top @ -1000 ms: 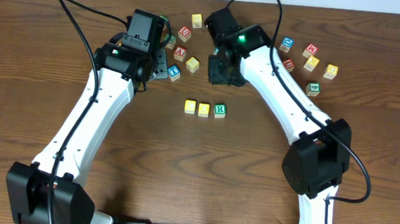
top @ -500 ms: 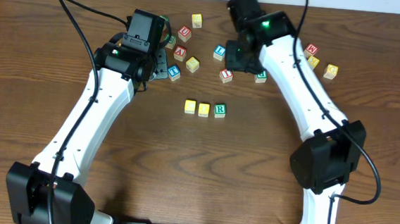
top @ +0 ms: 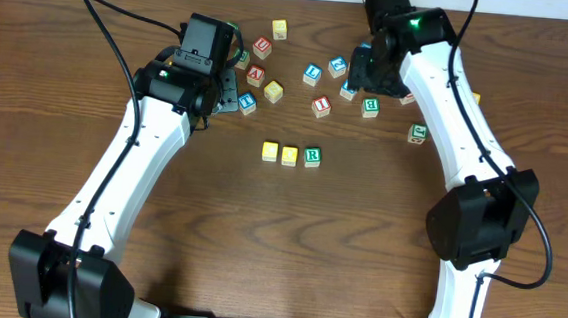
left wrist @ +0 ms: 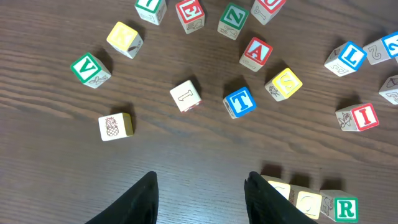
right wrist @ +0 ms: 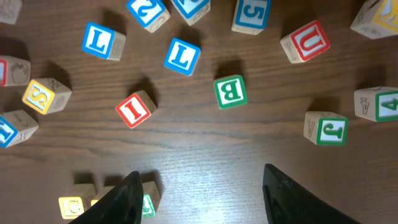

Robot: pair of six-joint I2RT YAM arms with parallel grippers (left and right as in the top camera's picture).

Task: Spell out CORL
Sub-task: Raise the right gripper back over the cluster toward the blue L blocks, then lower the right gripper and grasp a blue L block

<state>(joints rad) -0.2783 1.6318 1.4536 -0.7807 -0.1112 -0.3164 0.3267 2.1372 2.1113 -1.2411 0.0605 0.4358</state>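
A row of three cubes lies mid-table: a yellow cube (top: 270,152), a second yellow cube (top: 290,155) and the green R cube (top: 312,156). The row also shows at the bottom right of the left wrist view, ending in the R cube (left wrist: 345,208). Two blue L cubes (right wrist: 98,40) (right wrist: 182,56) lie loose beyond my right gripper (right wrist: 201,171), which hangs open and empty over bare wood. One L cube (top: 312,74) shows clearly from overhead. My left gripper (left wrist: 202,175) is open and empty, left of the row.
Loose cubes lie scattered behind the row: red I (right wrist: 134,107), green B (right wrist: 230,91), green J (right wrist: 329,129), red U (right wrist: 306,40), blue T (left wrist: 239,101), yellow S (left wrist: 285,83), red A (left wrist: 256,51), green V (left wrist: 87,67).
The right arm has swung right and toward the back of the table, uncovering several cubes, and its jaws have widened. The left arm has stayed still.
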